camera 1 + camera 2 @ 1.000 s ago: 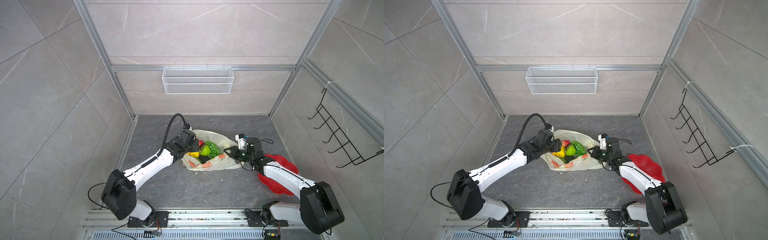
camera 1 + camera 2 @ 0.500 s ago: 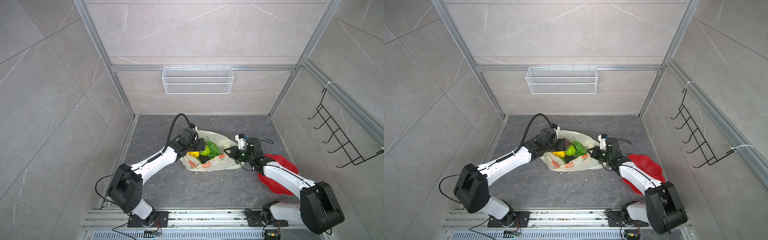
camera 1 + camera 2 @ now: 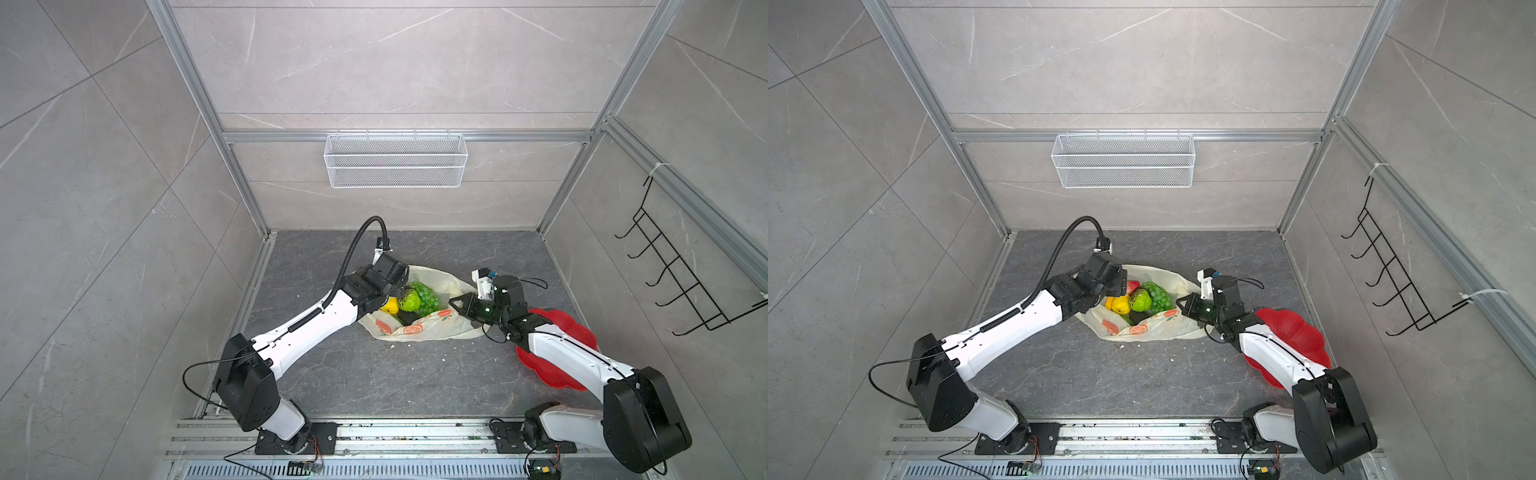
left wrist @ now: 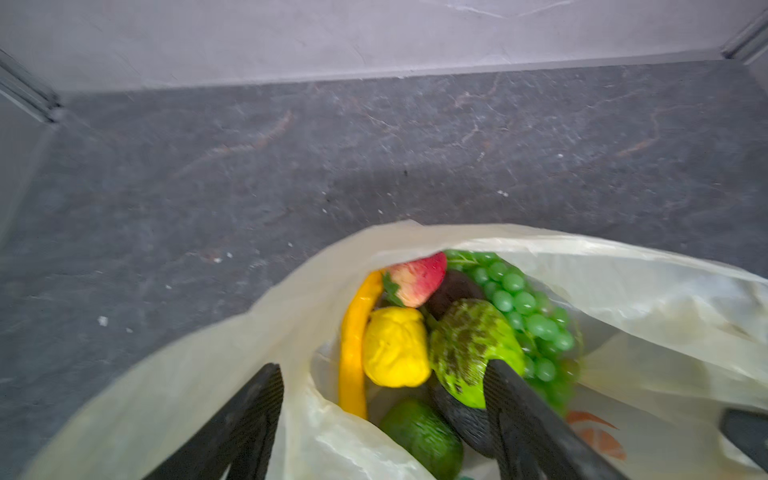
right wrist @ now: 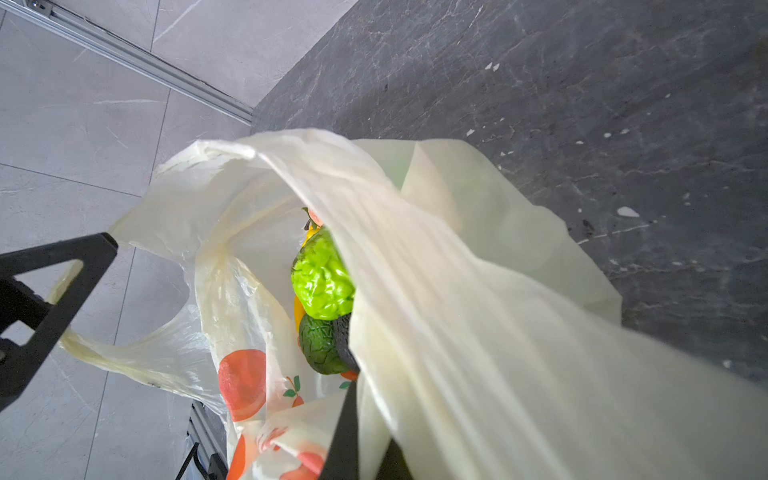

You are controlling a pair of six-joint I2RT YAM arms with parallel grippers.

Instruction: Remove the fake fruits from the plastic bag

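Left gripper (image 4: 382, 368) is held spread and empty at the mouth of the plastic bag (image 4: 623, 291), one finger inside by the bumpy green fruit (image 4: 469, 345), one outside the rim. Right gripper (image 3: 457, 301) is open around the bag's opposite edge. Both fingers are best brought inside the rim, so that no film is pinched with the fruit.

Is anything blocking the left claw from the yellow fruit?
Partly. The plastic bag's wall lies between one finger of the open left claw and the yellow fruit; the other finger is inside the opening, beside the bumpy green fruit.
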